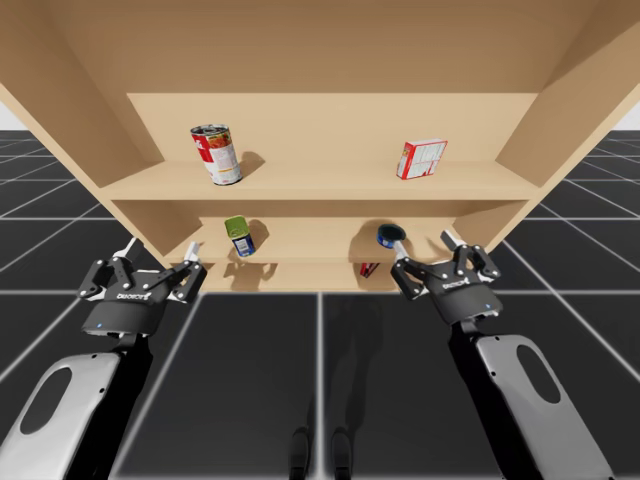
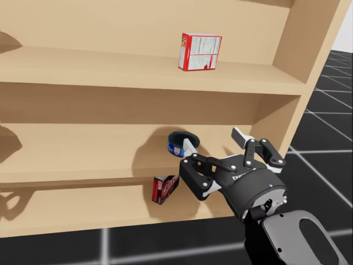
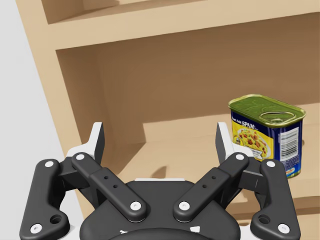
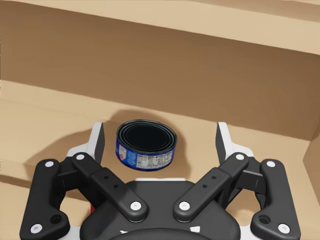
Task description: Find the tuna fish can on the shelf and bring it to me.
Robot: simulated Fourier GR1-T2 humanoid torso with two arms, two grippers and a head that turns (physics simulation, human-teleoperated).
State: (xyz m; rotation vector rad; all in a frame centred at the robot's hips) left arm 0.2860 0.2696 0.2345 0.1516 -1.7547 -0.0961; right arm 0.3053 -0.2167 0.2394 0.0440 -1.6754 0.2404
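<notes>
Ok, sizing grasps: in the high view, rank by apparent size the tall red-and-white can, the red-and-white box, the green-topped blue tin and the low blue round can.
Largest first:
tall red-and-white can
red-and-white box, clearly smaller
green-topped blue tin
low blue round can
Camera distances differ, so true sizes are unsure.

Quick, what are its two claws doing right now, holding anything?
Left gripper: open, holding nothing.
Right gripper: open, holding nothing; the tuna can sits just ahead, ungripped.

Bright even light, soft shadows on the shelf [image 1: 320,180], sides splayed in high view
</notes>
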